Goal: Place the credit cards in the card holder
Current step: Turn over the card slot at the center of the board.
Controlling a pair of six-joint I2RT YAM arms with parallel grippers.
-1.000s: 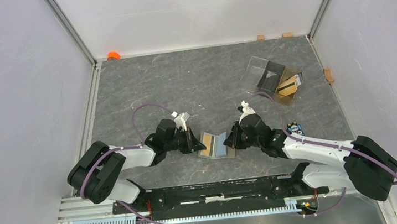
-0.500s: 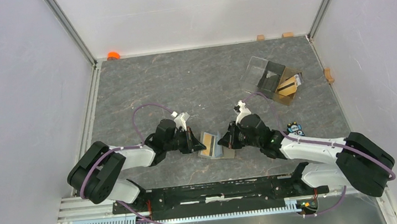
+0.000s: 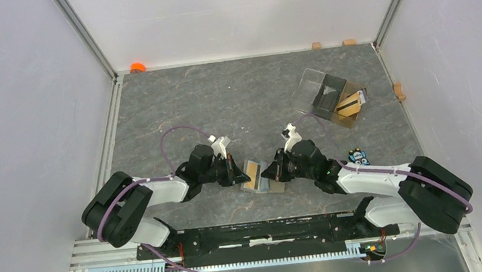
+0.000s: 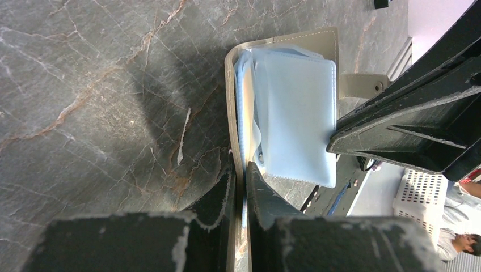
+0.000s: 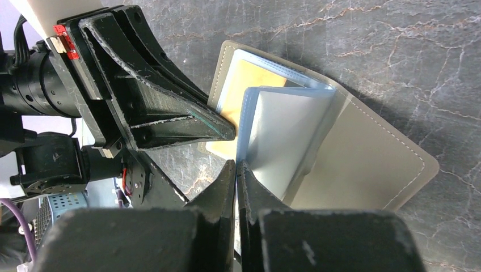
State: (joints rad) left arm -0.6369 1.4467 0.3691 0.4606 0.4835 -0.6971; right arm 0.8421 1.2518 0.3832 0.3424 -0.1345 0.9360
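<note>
The olive-khaki card holder (image 3: 273, 186) lies open between both arms, its pale blue sleeves (image 4: 295, 107) fanned up. My left gripper (image 4: 244, 170) is shut on the edge of its left cover (image 4: 283, 42). My right gripper (image 5: 236, 165) is shut on the edge of one raised blue sleeve (image 5: 283, 136). A tan-gold credit card (image 5: 249, 76) shows inside the leaf on the left cover, beside the left gripper's fingers (image 5: 170, 122). Another orange-tan credit card (image 3: 348, 104) sits in the clear box at the back right.
The clear plastic box (image 3: 318, 87) with a dark compartment stands at the back right. A small dark and blue object (image 3: 358, 157) lies behind the right arm. An orange object (image 3: 138, 67) and small wooden blocks (image 3: 316, 45) sit along the walls.
My right gripper has moved left onto the card holder and closed on a blue sleeve, which now stands up. The left gripper has stayed shut on the cover.
</note>
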